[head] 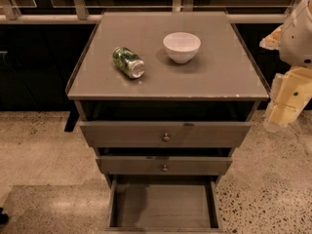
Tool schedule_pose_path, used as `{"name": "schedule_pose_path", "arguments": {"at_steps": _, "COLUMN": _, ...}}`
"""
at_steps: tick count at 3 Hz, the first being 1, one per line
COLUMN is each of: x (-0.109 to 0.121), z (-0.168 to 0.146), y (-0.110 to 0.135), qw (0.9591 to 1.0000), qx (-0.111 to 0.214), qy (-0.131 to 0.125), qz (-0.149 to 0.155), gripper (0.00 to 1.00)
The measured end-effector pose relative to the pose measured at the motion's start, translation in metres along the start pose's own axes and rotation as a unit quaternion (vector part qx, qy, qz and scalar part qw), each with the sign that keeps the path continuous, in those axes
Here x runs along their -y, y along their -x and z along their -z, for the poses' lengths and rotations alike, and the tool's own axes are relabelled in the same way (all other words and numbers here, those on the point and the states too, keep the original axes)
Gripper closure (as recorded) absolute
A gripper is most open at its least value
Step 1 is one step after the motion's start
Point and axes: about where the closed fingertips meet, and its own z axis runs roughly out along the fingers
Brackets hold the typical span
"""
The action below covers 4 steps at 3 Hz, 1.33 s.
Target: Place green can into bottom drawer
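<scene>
Green can: the green can (128,62) lay on its side on the desk top, on the left half, with one silver end turned toward the near right. Nothing was gripping it.
Can and bowl: the can sat left of the white bowl (181,46) and a little nearer, apart from it and not touching.
White bowl: it stood upright, close to the middle of the desk top and slightly to the far side.
Desk: the desk (214,77) was a grey-brown chest with a flat top and three drawers in its near face.
Bottom drawer: the bottom drawer (163,206) was pulled out toward the near side, its plank floor and low side walls in plain view, with nothing lying in it.
Upper drawers: the top drawer (126,133) and middle drawer (131,165) each carried a small round knob at the centre, and a dark gap showed above each front.
Tool: the tool (283,106) hung at the right edge of the scene, beyond the desk's right side and about level with its near corner, well apart from the can. It held nothing and was wide open.
Arm: a white rounded arm (300,33) section sat above the tool.
Floor: a speckled stone floor (39,145) surrounded the desk.
</scene>
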Motion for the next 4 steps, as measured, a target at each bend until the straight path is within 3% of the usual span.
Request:
{"name": "schedule_pose_path", "arguments": {"at_steps": 1, "x": 0.003, "z": -0.002, "y": 0.003, "qw": 1.0000, "qx": 0.001, "qy": 0.001, "qz": 0.001, "gripper": 0.00}}
{"name": "schedule_pose_path", "arguments": {"at_steps": 3, "x": 0.031, "z": -0.075, "y": 0.063, "qw": 0.9965, "qx": 0.024, "qy": 0.066, "qz": 0.047, "gripper": 0.00}}
{"name": "schedule_pose_path", "arguments": {"at_steps": 4, "x": 0.040, "z": -0.102, "y": 0.096, "qw": 0.9929, "qx": 0.041, "qy": 0.082, "qz": 0.076, "gripper": 0.00}}
